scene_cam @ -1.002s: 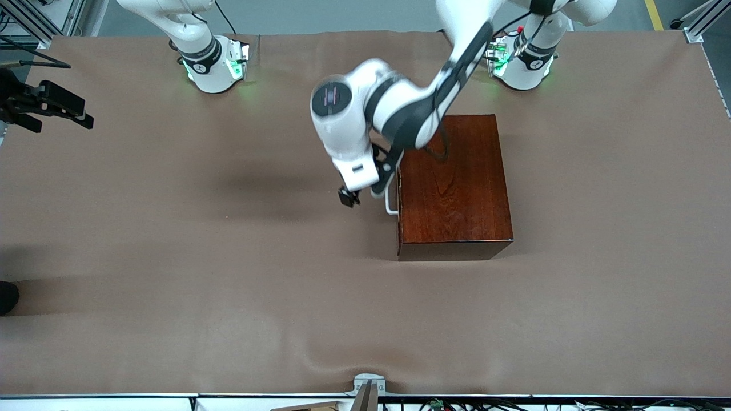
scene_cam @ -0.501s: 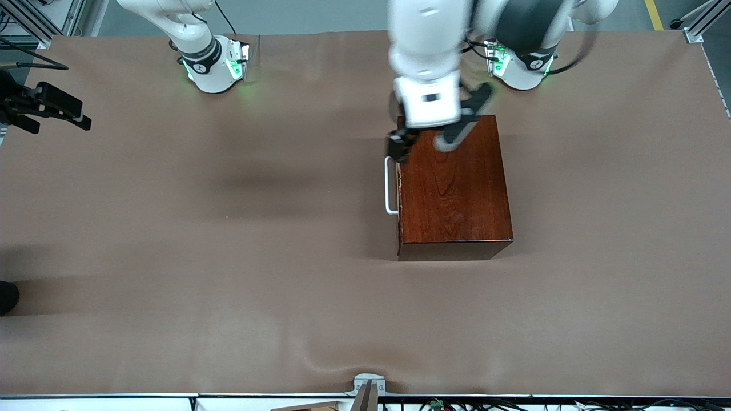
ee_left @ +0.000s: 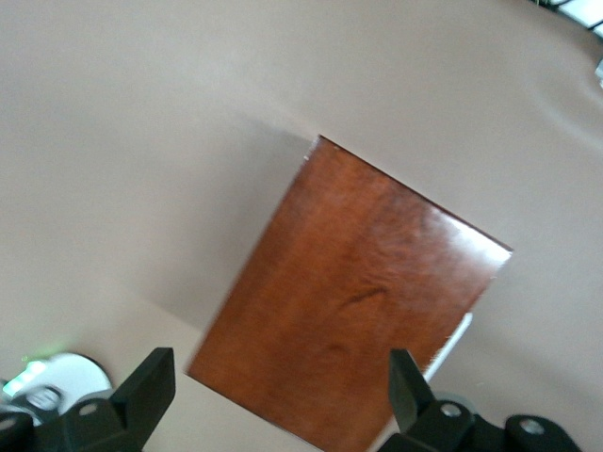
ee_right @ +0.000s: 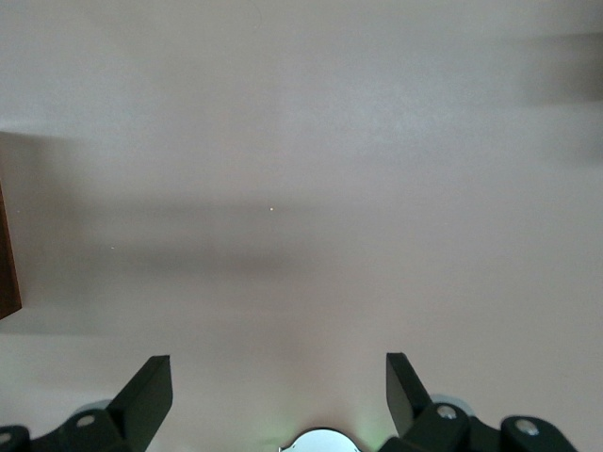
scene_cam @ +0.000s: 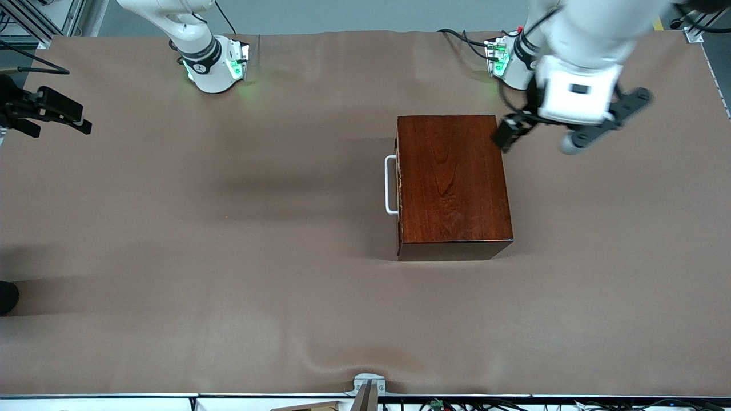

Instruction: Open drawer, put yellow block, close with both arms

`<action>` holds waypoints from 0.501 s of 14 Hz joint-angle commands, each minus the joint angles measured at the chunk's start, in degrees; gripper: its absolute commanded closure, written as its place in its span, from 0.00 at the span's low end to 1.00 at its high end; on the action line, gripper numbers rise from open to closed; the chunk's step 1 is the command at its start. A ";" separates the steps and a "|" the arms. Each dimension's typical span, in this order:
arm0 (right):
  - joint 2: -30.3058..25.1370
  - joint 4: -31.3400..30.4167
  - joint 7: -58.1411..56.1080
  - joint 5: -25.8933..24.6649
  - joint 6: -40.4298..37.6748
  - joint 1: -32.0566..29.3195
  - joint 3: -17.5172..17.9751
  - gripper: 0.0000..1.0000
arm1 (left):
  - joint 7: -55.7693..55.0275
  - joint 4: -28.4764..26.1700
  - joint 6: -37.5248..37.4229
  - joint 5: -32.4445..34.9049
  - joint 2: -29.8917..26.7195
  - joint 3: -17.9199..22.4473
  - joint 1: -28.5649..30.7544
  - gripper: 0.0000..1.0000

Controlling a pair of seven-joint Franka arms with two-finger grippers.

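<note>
Hovering over the cloth just beside the wooden box (scene_cam: 451, 182), your left gripper (scene_cam: 534, 134) hung spread and empty, the right gripper (ee_right: 278, 395) likewise parted.

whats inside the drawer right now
Cannot be seen: the drawer is shut flush in the box, only its handle sticking out. No yellow block shows anywhere on the table, so whether it lies inside cannot be told.
</note>
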 commanded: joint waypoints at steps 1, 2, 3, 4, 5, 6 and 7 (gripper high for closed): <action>-1.11 -1.10 -0.61 -0.02 0.18 0.30 -0.31 0.00 | 15.25 -3.82 -0.94 -1.03 -3.31 -0.63 6.61 0.00; -1.20 -1.18 -0.61 -0.55 0.18 0.30 -0.31 0.00 | 20.62 -4.87 -0.95 -1.03 -4.10 -0.63 8.99 0.00; -1.20 -1.18 -0.69 -0.81 0.26 0.30 -0.31 0.00 | 25.20 -6.19 -0.95 -1.03 -4.89 -0.63 10.93 0.00; -1.20 -1.27 -0.70 -1.43 0.26 0.04 -0.31 0.00 | 29.25 -7.85 -0.95 -1.03 -5.60 -0.63 12.95 0.00; -1.20 -1.27 -0.70 -1.69 0.26 -0.48 -0.31 0.00 | 32.42 -9.61 -0.77 -1.03 -6.65 -0.63 14.80 0.00; -1.20 -1.27 -0.78 -1.87 0.26 -0.57 -0.31 0.00 | 34.54 -11.45 -0.51 -1.03 -7.35 -0.63 16.21 0.00; -1.20 -1.27 -0.78 -2.74 0.26 -0.40 -0.31 0.00 | 35.78 -13.13 -0.07 -1.03 -8.32 -0.63 17.09 0.00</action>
